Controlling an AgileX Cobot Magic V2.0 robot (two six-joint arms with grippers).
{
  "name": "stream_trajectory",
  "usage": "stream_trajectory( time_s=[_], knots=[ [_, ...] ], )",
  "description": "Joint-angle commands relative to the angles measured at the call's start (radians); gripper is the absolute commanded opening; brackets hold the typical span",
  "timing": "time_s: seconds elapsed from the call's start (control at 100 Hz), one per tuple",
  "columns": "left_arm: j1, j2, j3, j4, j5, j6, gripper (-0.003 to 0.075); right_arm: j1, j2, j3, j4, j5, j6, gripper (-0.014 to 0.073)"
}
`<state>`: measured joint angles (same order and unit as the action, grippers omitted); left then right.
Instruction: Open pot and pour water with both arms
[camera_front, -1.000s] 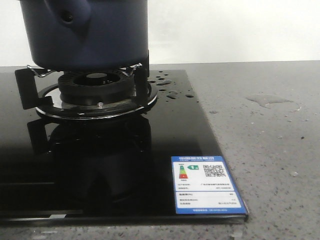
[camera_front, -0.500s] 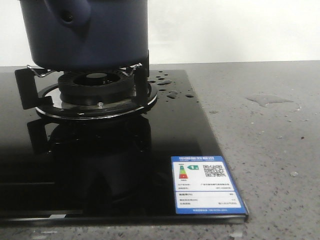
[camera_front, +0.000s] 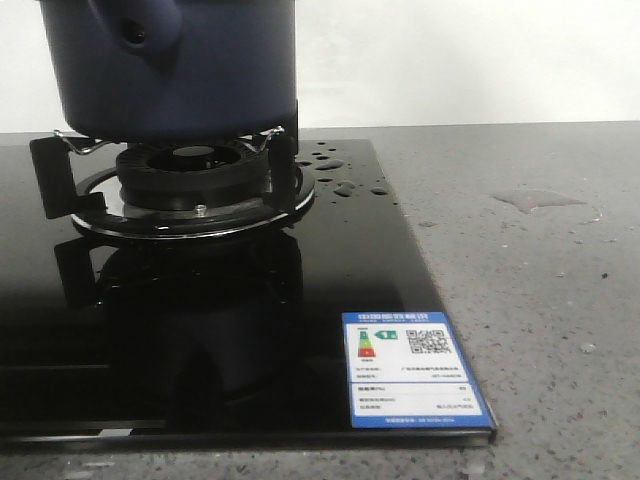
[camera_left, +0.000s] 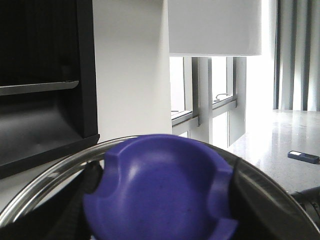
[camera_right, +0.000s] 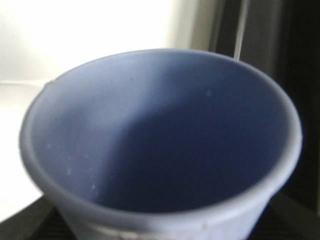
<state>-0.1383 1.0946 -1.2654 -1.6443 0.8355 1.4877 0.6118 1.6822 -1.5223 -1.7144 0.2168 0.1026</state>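
Observation:
The dark navy pot (camera_front: 180, 70) stands on the burner's pot support at the upper left of the front view, its handle stub (camera_front: 135, 35) facing the camera; its top is cut off by the frame. Water lies as drops (camera_front: 340, 185) on the hob to the right of the burner and as a thin puddle (camera_front: 545, 200) on the counter. Neither arm shows in the front view. In the left wrist view my left gripper (camera_left: 160, 200) is shut on the purple-blue knob (camera_left: 160, 192) of a glass lid (camera_left: 45, 182). A light blue cup (camera_right: 165, 150) fills the right wrist view, gripped by my right gripper (camera_right: 160, 227).
The gas burner (camera_front: 190, 175) sits on a black glass hob (camera_front: 360, 270) with a blue energy label (camera_front: 410, 365) at its front right corner. Grey speckled counter (camera_front: 540, 320) extends to the right. A small dark object (camera_left: 303, 157) lies on a distant counter.

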Motion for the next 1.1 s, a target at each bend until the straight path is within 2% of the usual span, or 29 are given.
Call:
stream_trajectory(
  time_s=[0.0,0.05,0.14,0.21,0.33,0.45,0.56,0.68,0.8,0.96,1.089],
  knots=[
    [0.001,-0.023,-0.036,-0.084,-0.009,-0.01,0.0304,-0.003,-0.038,-0.034,0.054,0.092,0.21,0.0247],
    [0.001,-0.023,-0.036,-0.084,-0.009,-0.01,0.0304,-0.001,-0.037,-0.033,0.097,0.115,0.285,0.0247],
    [0.001,-0.023,-0.036,-0.084,-0.011,-0.01,0.0304,0.013,-0.037,-0.033,0.149,0.191,0.327,0.0247],
    [0.001,-0.023,-0.036,-0.08,-0.011,-0.01,0.0304,0.013,-0.042,-0.033,0.2,0.238,0.438,0.0249],
    [0.001,-0.023,-0.036,-0.07,-0.009,-0.01,0.0304,0.0,-0.076,-0.03,0.298,0.389,0.574,0.0249],
    [0.001,-0.023,-0.036,-0.049,-0.011,-0.01,0.0304,-0.054,-0.13,-0.007,0.407,0.488,0.59,0.0249],
    [0.001,-0.023,-0.036,-0.031,-0.011,-0.011,0.0304,-0.133,-0.208,0.068,0.52,0.486,0.631,0.0249],
    [0.001,-0.023,-0.031,-0.017,-0.011,-0.011,0.0304,-0.232,-0.327,0.252,0.554,0.407,0.772,0.0249],
    [0.001,-0.023,-0.008,-0.01,-0.009,-0.011,0.0304,-0.329,-0.467,0.496,0.554,0.235,0.848,0.0249],
    [0.001,0.001,0.037,-0.005,-0.009,-0.011,0.0304,-0.406,-0.624,0.792,0.537,-0.018,0.868,0.0249],
    [0.001,0.034,0.05,-0.003,0.004,-0.011,0.0304,-0.43,-0.708,0.931,0.519,-0.191,0.868,0.0249]
  ],
)
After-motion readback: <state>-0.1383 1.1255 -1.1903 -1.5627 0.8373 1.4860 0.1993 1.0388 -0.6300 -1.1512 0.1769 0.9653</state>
